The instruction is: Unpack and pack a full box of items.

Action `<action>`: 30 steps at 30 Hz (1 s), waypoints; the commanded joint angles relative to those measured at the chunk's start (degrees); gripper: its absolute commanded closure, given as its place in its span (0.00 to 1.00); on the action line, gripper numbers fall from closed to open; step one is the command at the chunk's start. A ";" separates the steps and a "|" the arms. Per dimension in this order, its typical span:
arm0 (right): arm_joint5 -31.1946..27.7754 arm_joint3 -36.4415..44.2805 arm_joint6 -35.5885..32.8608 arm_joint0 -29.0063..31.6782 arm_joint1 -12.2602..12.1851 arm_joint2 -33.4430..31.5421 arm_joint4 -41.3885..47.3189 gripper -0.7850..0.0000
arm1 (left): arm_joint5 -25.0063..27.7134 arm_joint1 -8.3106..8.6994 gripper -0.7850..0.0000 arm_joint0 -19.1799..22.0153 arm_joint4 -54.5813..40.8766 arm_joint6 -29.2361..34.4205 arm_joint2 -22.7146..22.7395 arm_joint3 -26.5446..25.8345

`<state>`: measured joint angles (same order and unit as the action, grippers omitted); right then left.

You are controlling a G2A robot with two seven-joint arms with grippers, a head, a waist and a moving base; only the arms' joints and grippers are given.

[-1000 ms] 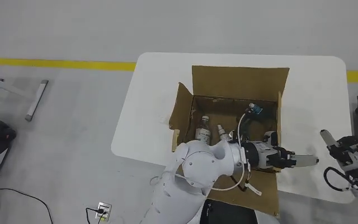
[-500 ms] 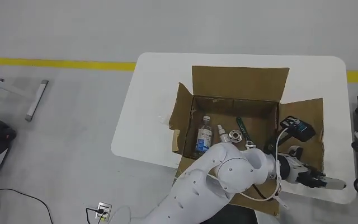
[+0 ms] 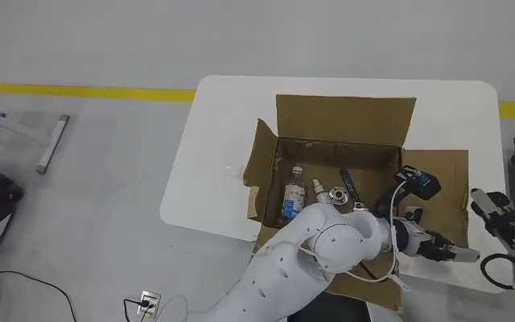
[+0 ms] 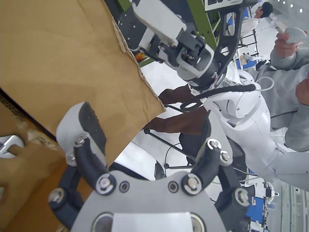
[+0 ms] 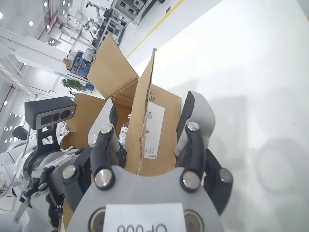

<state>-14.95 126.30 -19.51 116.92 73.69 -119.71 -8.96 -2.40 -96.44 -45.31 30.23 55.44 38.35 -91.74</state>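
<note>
From above, my left claw (image 3: 459,255) hangs over the near corner of the cardboard box's (image 3: 346,121) folded-out right flap (image 3: 438,169). My right claw (image 3: 485,203) sits just beyond that flap. A bottle (image 3: 294,196) lies inside the box.

At my left wrist, the fingers (image 4: 83,124) are spread and empty, with the flap (image 4: 60,61) beside them.

At my right wrist, the fingers (image 5: 196,112) gape. The flap (image 5: 142,102) stands edge-on ahead, in line with the gap.
</note>
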 commanded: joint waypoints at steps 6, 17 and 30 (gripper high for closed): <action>0.26 -2.19 -0.96 -2.05 -0.07 2.90 -0.04 0.95 | -0.11 0.41 0.00 -0.82 0.69 0.45 0.72 -0.66; 0.66 -2.57 -0.10 -2.56 -0.08 3.04 -1.21 1.00 | -4.87 2.99 0.00 -0.76 18.89 3.24 6.96 -6.51; 0.07 -1.35 1.08 -1.89 0.02 2.64 -2.76 1.00 | -3.07 6.42 0.00 -3.86 56.04 18.90 8.04 -9.74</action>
<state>-14.91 124.86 -18.54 114.96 73.69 -117.06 -11.60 -5.65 -90.10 -48.98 84.11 73.87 46.45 -101.90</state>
